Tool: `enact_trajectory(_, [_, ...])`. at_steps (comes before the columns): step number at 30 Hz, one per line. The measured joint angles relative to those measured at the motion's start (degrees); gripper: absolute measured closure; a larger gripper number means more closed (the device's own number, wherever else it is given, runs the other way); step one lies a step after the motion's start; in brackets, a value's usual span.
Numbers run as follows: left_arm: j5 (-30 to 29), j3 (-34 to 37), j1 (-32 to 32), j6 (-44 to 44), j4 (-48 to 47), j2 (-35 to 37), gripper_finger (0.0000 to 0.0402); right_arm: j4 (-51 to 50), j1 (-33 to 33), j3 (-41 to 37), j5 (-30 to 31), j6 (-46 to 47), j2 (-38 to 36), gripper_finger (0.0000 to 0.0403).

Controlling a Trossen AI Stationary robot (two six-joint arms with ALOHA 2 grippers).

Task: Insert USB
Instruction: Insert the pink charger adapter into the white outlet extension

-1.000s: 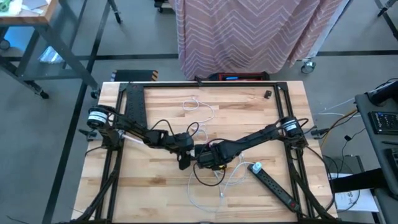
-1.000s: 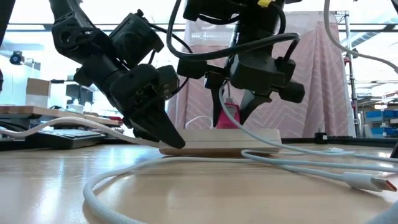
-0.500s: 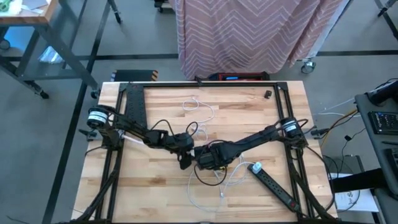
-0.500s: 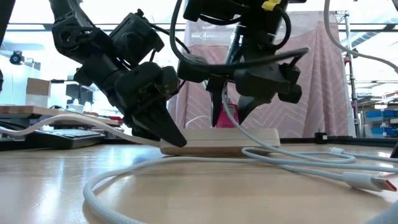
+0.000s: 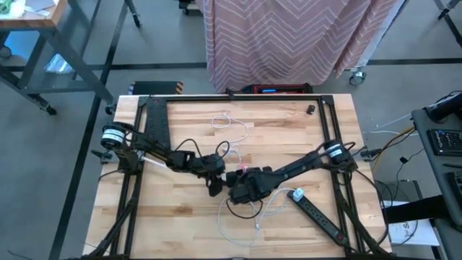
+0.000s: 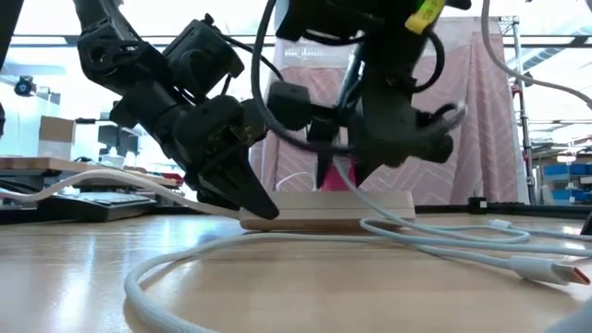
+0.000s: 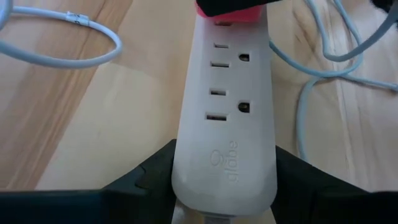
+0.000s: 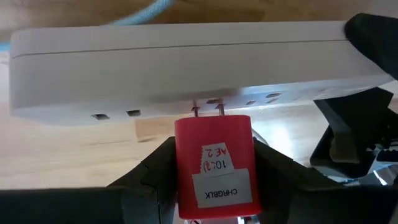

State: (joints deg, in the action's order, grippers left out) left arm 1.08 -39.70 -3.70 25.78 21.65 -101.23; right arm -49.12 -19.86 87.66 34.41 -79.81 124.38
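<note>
The white power strip (image 7: 224,118) is clamped at one end by the left gripper (image 7: 224,186), apparently so that it cannot slide while a plug is pressed in. A red charger block (image 8: 214,165) is held between the fingers of the right gripper (image 8: 214,186), its two prongs at a socket pair near the strip's far end (how deep they sit cannot be told). "globe" is embossed on the strip; "CHRGBLK" is printed on the block's label.
</note>
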Motion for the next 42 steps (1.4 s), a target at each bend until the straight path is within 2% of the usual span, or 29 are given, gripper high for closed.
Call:
enact_trajectory(5, [-0.44, -0.20, 0.15, -0.07, 0.02, 0.00, 0.0223, 0.45, 0.11, 0.13, 1.38, -3.32, 0.61, 0.0265])
enact_trajectory(14, [-0.77, -0.35, 0.15, -1.53, -0.10, 0.00, 0.0223, 0.52, 0.30, 0.65, 1.03, -3.00, 0.72, 0.0260])
enact_trajectory(18, [-0.94, -0.11, 0.15, -2.26, -0.12, 0.02, 0.0223, -1.19, 0.28, 2.25, 1.43, -1.44, 1.15, 0.0248])
enact_trajectory(26, [-1.12, -0.11, 0.17, -4.06, -0.30, 0.02, 0.0223, -6.60, 0.19, 5.11, 2.55, 7.41, 0.99, 0.0264])
enact_trajectory(42, [-1.11, -0.11, 0.15, -4.99, 0.22, -0.52, 0.0223, -9.72, 0.20, 6.44, 3.49, 6.88, -0.23, 0.0264])
